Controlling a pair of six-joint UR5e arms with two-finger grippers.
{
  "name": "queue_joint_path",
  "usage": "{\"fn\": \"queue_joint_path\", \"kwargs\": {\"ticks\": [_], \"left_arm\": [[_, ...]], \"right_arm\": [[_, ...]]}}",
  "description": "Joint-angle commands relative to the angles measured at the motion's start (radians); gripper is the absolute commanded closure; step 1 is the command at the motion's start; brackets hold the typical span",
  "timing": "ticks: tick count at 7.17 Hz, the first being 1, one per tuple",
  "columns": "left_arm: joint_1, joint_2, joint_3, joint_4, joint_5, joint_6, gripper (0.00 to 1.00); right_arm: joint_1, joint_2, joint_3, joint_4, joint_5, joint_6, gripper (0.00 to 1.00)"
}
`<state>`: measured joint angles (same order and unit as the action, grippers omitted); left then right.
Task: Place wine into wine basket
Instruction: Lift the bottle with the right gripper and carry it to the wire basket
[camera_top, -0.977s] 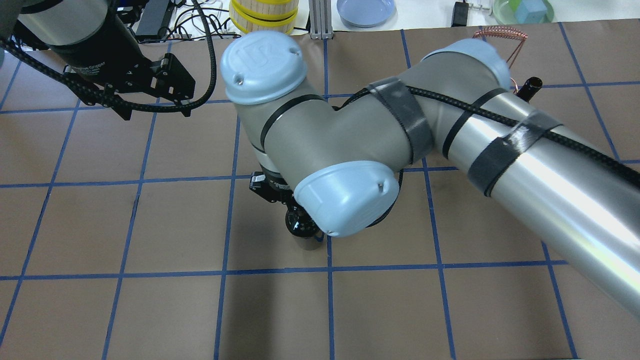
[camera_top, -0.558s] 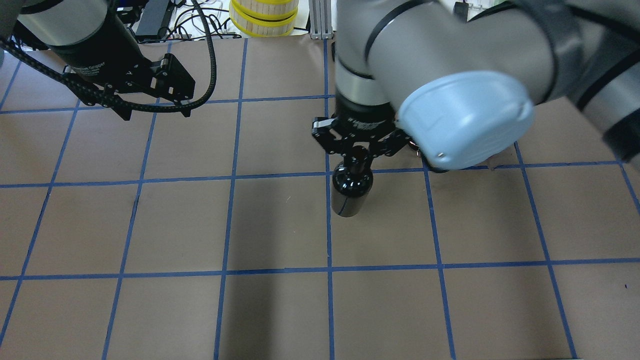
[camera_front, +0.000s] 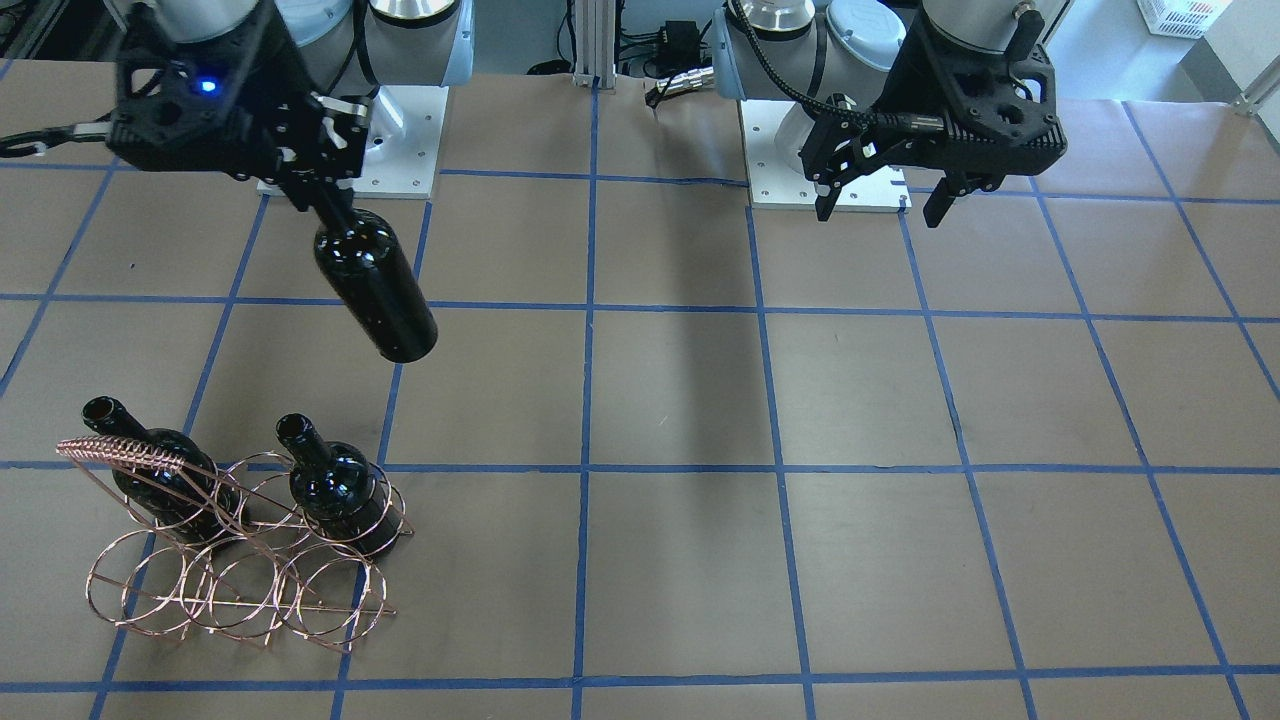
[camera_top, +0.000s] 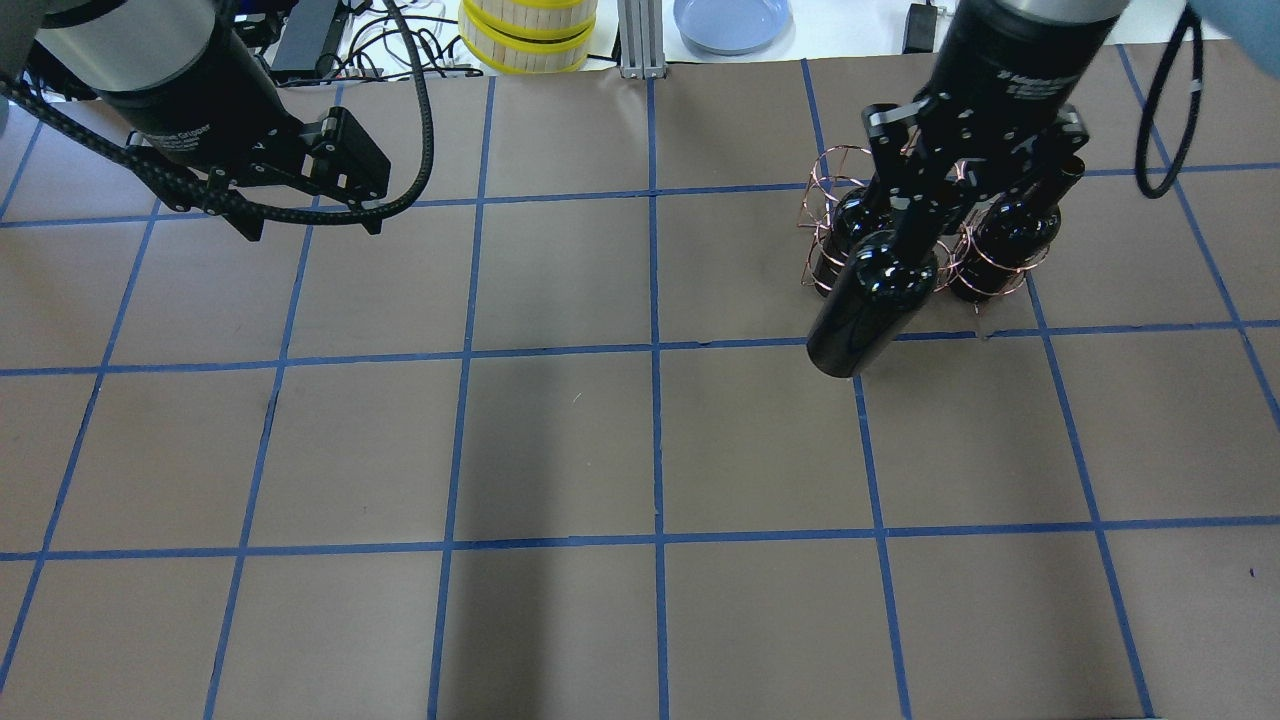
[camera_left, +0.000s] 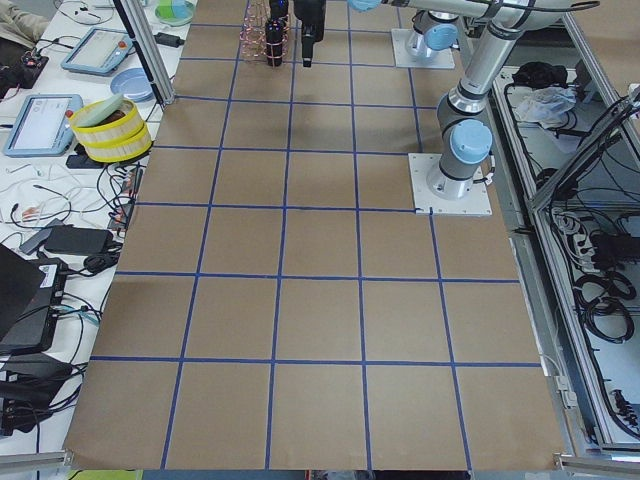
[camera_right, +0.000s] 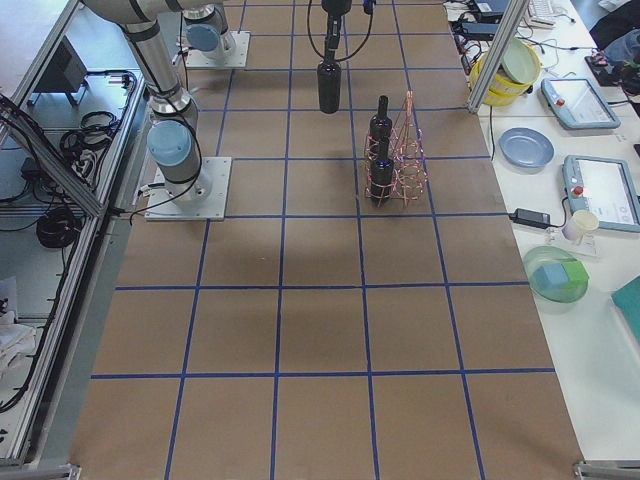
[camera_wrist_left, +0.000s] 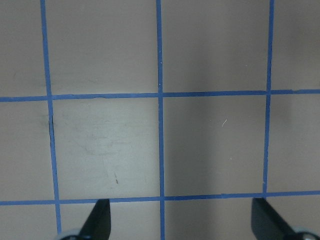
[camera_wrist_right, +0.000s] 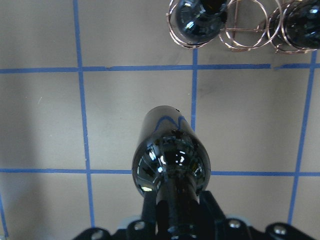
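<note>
R gripper (camera_front: 318, 198) clamps bottle (camera_front: 375, 285) by neck, hanging above table (camera_front: 700, 400) near basket (camera_front: 240, 575).
Front cam shows whole basket w/ two more bottles (camera_front: 335, 490) in it (overhead half-hides it behind gripper); L gripper (camera_front: 877, 213) jaws spread wide over table.

Robotics laboratory: two grey, blue-capped robot arms (camera_left: 455, 165) stand bolted on white plates (camera_left: 450, 205) to a brown paper-covered table (camera_left: 320, 300) gridded with blue tape. Along the table's far side, a white bench (camera_right: 590, 340) holds grey tablets (camera_right: 575, 102) and a round blue plate (camera_right: 525, 148); aluminium frame posts (camera_right: 497, 50) rise at its edge, black cable coils (camera_left: 600, 295) behind the arms.
</note>
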<state>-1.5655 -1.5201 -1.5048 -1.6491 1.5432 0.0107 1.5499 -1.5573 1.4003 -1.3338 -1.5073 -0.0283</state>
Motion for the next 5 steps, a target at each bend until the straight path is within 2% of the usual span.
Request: {"fn": "queue_joint_path", "kwargs": {"ticks": [1, 2, 5], "left_arm": [[-0.001, 0.001, 0.0, 0.0, 0.0, 0.0, 0.0], [-0.001, 0.0, 0.0, 0.0, 0.0, 0.0, 0.0], [-0.001, 0.001, -0.005, 0.0, 0.0, 0.0, 0.0]], "right_arm": [[-0.134, 0.025, -0.073, 0.021, -0.033, -0.099, 0.96], [-0.137, 0.08, -0.125, 0.021, -0.094, -0.113, 0.97], [-0.139, 0.216, -0.257, 0.005, -0.064, -0.107, 0.96]]}}
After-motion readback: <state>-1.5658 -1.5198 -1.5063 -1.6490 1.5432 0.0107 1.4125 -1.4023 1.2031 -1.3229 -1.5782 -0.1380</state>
